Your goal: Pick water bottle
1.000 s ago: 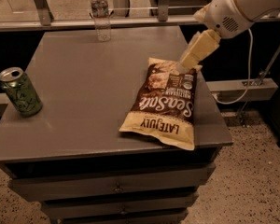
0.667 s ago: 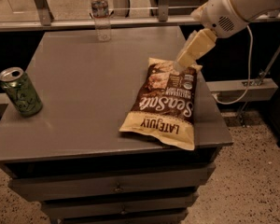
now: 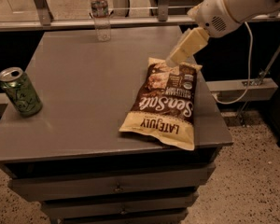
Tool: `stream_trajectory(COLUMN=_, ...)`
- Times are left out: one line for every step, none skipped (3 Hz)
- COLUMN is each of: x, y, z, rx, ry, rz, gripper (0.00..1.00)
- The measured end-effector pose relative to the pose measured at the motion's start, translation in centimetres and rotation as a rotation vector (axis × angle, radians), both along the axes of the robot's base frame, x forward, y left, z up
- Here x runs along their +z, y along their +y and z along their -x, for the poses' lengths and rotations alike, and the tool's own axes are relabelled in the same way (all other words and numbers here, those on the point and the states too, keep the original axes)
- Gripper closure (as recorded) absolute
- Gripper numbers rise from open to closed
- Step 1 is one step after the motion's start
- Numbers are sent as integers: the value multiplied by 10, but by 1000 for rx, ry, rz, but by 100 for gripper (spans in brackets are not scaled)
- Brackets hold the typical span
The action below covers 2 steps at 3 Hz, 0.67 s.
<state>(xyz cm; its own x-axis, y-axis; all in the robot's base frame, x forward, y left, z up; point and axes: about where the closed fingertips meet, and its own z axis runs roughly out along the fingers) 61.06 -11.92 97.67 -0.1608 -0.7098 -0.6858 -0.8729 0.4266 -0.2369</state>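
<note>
At the left edge of one grey, flat-topped drawer cabinet [image 3: 84,125] stands one green can [image 3: 19,91], a metal cylinder with a silver top. At the far edge, left of centre, one water bottle [image 3: 101,13] stands upright: slim, clear ribbed plastic with a pale label band. Right of centre lies one crinkled, glossy snack bag [image 3: 165,104], brown and cream. Over its far end hangs the one gripper [image 3: 173,59], a cream wedge well apart from the bottle; whether it is spread or closed cannot be told.
</note>
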Motion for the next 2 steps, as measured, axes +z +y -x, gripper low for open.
stream_trajectory(x=3, y=33, z=-58, rx=-51, ry=-60, rz=-145, gripper=0)
stream_trajectory(x=9, y=63, z=-106, rx=-72, ry=-112, rz=-249, gripper=0)
